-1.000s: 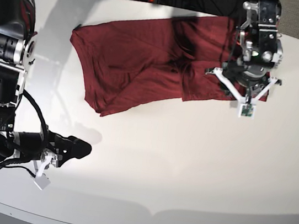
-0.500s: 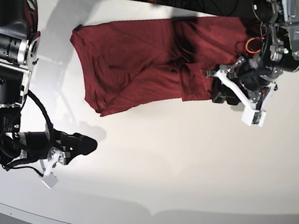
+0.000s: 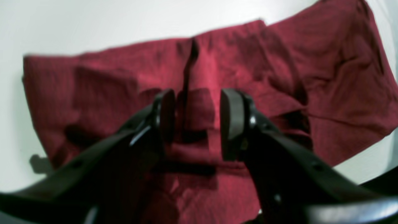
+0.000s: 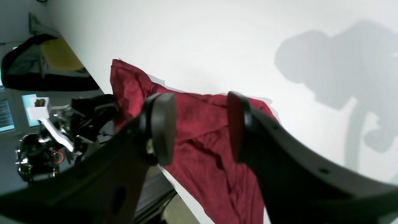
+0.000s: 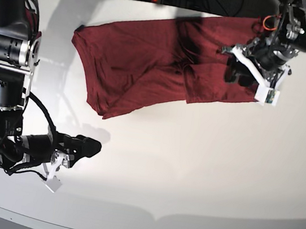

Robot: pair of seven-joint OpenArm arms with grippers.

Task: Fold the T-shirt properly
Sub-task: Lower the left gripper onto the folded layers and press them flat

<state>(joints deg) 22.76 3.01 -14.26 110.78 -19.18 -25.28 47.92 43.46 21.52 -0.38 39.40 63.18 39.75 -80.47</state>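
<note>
While the maroon T-shirt (image 5: 154, 63) lies spread across the far half of the white table (image 5: 190, 171), reaching from far left of centre to the far right edge, you've got both arms free of it. Your left gripper (image 3: 196, 121) hangs over the shirt's right end with its jaws standing wide and nothing between them but air; cloth shows below the gap, not in it. Your right gripper (image 4: 199, 127) is low at the near left, jaws just as wide, holding nothing, well apart from the fabric.

Now, this is thin, soft knit: light, floppy, no stiffness at all. Judging by the rumples and the overlapped flap near the middle (image 5: 194, 83), it will drape and drag rather than slide flat, so expect layers to bunch if you pinch mid-panel. Better to take it at a hem or corner, where a single edge is clear; the near-left corner (image 5: 103, 113) looks clean for your right claw, and the right-hand edge under your left claw for the other.

Room-wise, you're well off: the whole near half of the table is bare. Watch the far side, though; the shirt's right end sits close to the table's far edge, with cables just beyond.
</note>
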